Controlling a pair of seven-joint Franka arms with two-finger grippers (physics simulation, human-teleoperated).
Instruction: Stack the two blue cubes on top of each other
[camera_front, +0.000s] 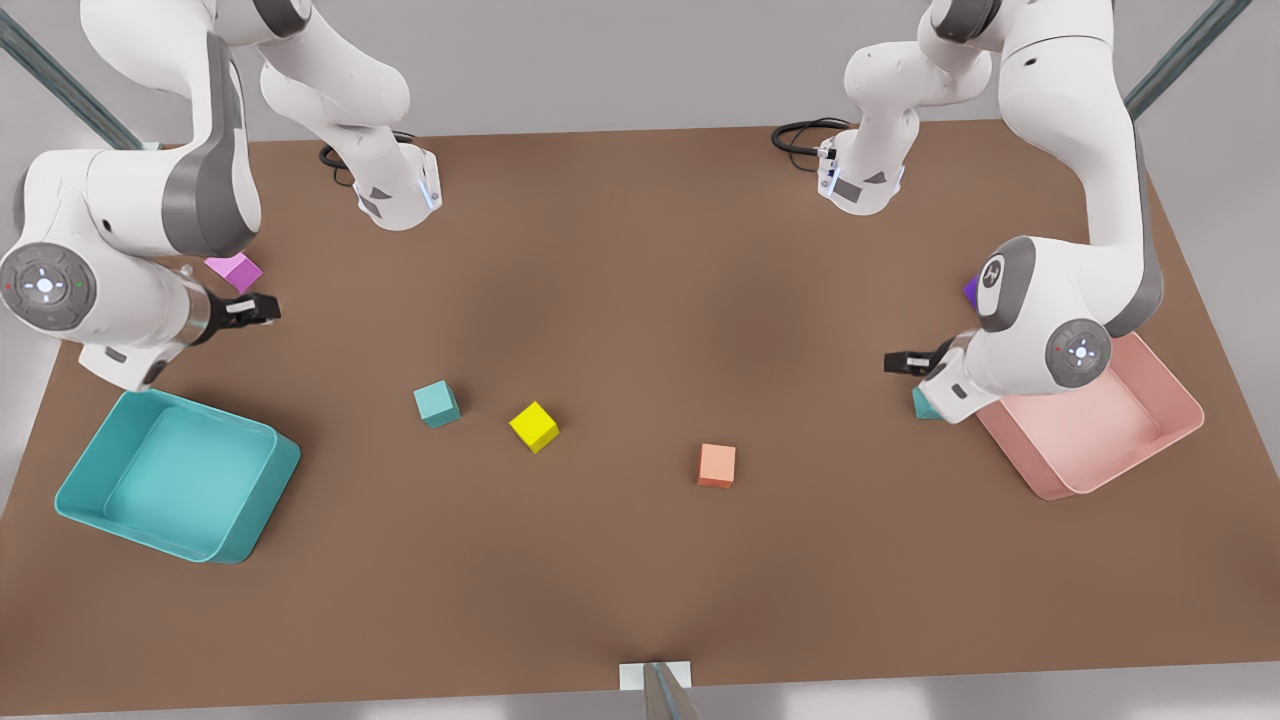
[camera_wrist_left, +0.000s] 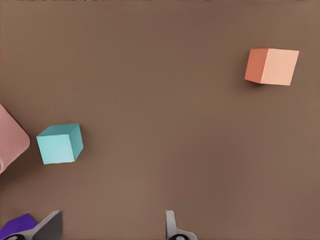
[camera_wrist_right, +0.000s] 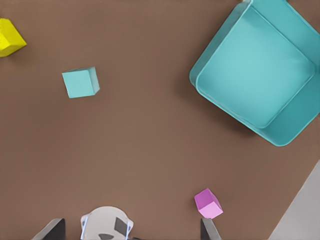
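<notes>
One blue cube (camera_front: 437, 404) sits left of centre on the brown table, also seen in the right wrist view (camera_wrist_right: 80, 82). The other blue cube (camera_front: 922, 405) lies beside the pink tray, half hidden behind the arm on the front view's right; the left wrist view shows it whole (camera_wrist_left: 60, 144). My left gripper (camera_front: 905, 362) hovers just above and beside that cube, open and holding nothing (camera_wrist_left: 111, 227). On the front view's left, my right gripper (camera_front: 255, 310) is open and holding nothing (camera_wrist_right: 131, 229), well away from the first cube.
A yellow cube (camera_front: 534, 426) and an orange cube (camera_front: 717, 465) lie mid-table. A magenta cube (camera_front: 236, 271) is near my right gripper, a purple cube (camera_front: 972, 291) behind the left arm. The teal tray (camera_front: 150, 535) stands front left, the pink tray (camera_front: 1050, 485) right.
</notes>
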